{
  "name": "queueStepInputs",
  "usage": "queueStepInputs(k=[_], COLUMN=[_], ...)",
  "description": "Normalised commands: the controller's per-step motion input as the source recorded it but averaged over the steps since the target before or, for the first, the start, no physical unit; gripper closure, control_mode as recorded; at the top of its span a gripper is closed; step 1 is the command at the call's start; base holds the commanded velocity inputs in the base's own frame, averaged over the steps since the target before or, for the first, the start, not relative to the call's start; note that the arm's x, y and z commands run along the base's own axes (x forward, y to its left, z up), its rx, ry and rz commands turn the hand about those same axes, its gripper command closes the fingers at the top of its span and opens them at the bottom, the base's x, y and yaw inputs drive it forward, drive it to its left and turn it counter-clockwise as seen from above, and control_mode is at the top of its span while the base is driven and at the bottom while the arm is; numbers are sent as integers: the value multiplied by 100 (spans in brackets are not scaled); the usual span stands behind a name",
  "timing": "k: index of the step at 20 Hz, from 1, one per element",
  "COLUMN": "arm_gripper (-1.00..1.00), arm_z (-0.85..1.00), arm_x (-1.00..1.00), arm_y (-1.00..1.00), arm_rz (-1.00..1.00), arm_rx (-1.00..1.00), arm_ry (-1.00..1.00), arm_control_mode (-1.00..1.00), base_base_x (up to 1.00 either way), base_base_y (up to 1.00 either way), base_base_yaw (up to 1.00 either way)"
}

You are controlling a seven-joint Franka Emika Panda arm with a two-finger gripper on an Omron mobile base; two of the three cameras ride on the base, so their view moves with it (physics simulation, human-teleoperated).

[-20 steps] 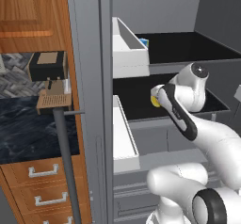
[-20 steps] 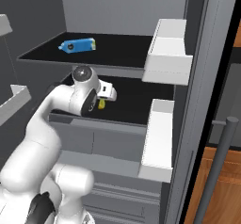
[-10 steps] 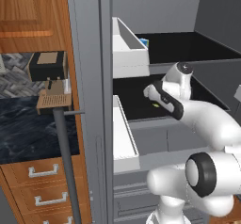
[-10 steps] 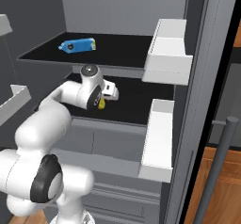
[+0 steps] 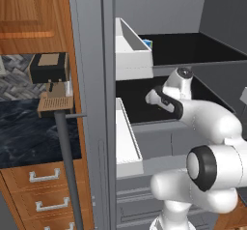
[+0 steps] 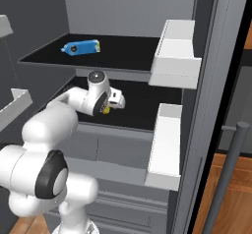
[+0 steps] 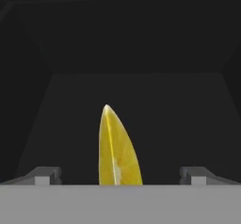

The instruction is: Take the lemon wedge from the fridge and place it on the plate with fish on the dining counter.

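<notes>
Lemon wedge point(image 7: 117, 150) lay on the black middle shelf point(image 6: 142, 107) of the fridge point(image 6: 206, 80), centred between the two fingers point(image 7: 44, 175), touching neither. Fingers were spread wide, gripping nothing. Blue carton point(image 6: 80, 46) sat on the shelf above.

Setting: domestic kitchen, rendered. Evidence as follows. One tall grey fridge point(image 5: 91, 103), doors open, with black inner shelves point(image 6: 123, 56), white door bins point(image 6: 174, 53), drawers below and a long bar handle point(image 5: 65, 161). One blue carton point(image 6: 80, 46) lying on the upper shelf. Beside the fridge: wooden wall cabinet point(image 5: 29, 16); dark marbled desk point(image 5: 29, 132) over wooden drawers point(image 5: 43, 190) with metal pulls; patterned tile backsplash point(image 5: 14, 81); small black and tan appliance point(image 5: 49, 81) standing on the desk.
</notes>
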Motion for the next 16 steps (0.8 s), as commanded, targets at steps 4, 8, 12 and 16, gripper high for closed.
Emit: queueStepInputs(k=[4,8,12,16], arm_gripper=[-100,-100,-100,100], arm_z=[-29,-32,-58,-60], arm_x=[17,18,4,0], arm_y=[0,0,1,11], arm_rz=[0,0,0,0], arm_rx=[0,0,0,0], arm_ry=[1,1,4,0], arm_control_mode=[-100,-100,-100,-100], base_base_x=[0,0,0,0], base_base_y=[0,0,0,0], base_base_yaw=[0,0,0,0])
